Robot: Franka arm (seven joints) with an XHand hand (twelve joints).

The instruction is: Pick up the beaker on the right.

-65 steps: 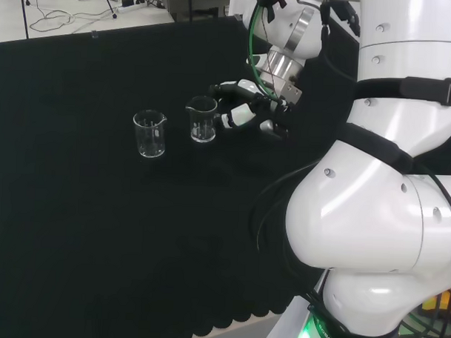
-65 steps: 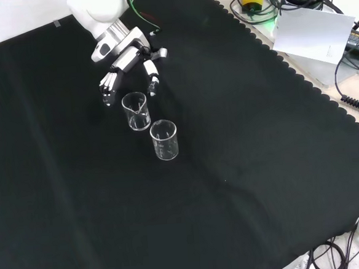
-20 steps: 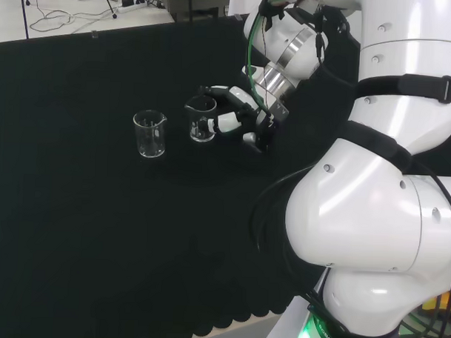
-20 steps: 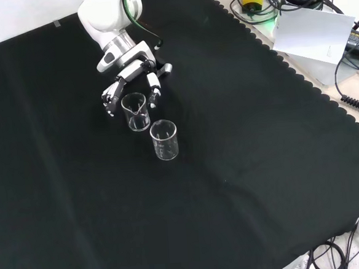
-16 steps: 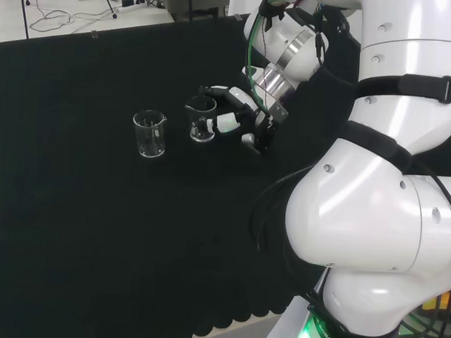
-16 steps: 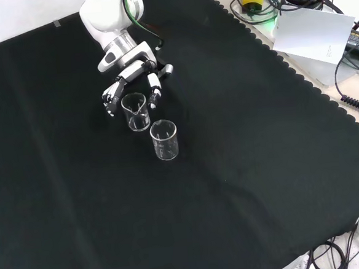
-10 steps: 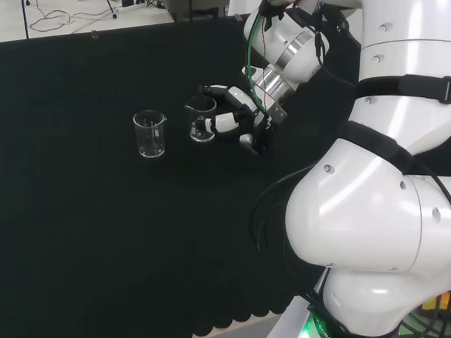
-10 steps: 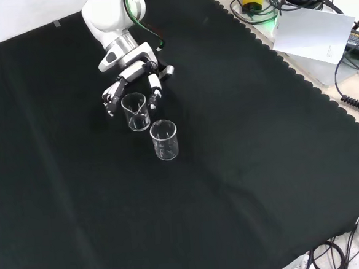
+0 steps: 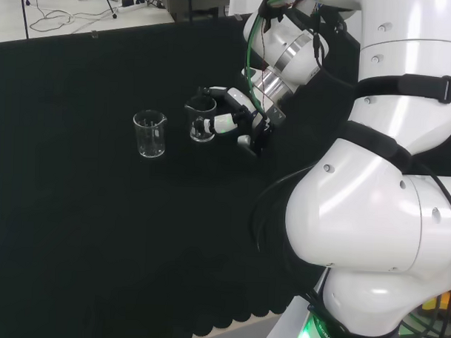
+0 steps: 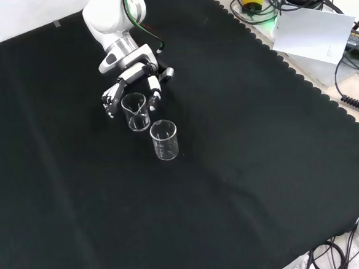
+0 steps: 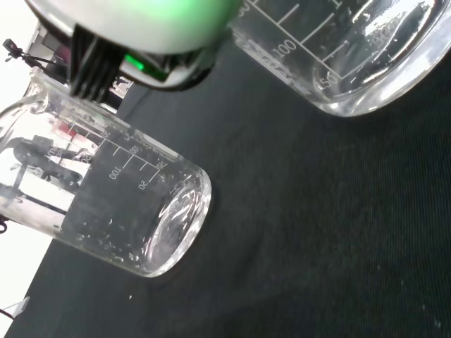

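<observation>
Standing upright on the black cloth-covered bench, two small clear glass beakers with printed measuring marks: the right-hand one in the head view, which sits higher and nearer the arm in the front view, and the second clear beaker to its left in the head view, lower in the front view, near its neighbour but apart from it. Reaching in from the white robot arm, the black and white robot hand, low over the cloth and right at the right-hand beaker. Spread to either side of that beaker in the front view, with fingers down one flank and another digit down the other, bent but not closed round the glass; contact with the wall impossible to tell. Resting on the cloth, not lifted. Seen close in the wrist view, both beakers, graduations plain on each.
</observation>
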